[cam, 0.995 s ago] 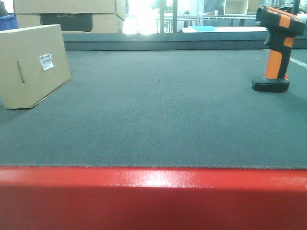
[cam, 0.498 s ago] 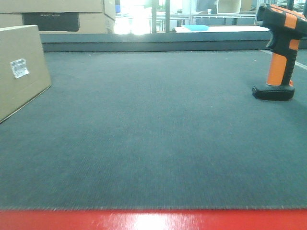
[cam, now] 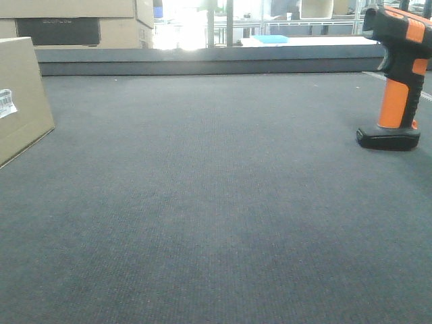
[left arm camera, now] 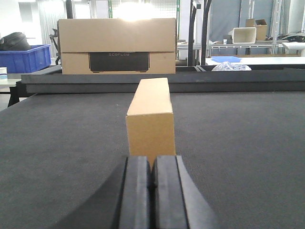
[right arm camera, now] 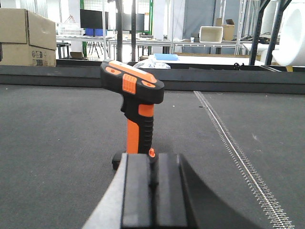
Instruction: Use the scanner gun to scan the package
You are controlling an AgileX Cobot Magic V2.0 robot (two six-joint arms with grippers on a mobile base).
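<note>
Dk grey carpet (cam: 216, 202), bright windows (cam: 182, 20), metal racks (right arm camera: 259, 33)

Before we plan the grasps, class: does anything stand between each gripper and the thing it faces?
Nothing visible does. Only bare mat separates the left gripper from the package, which stands end-on straight ahead. The scanner gun stands upright just ahead of the right gripper, with nothing between them.

Reads "ECOFLOW", faintly, on the black panel (left arm camera: 119, 62) of the large cardboard box (left arm camera: 116, 36); white barcode label (cam: 5, 102) on the package (cam: 25, 81) too small to read.
</note>
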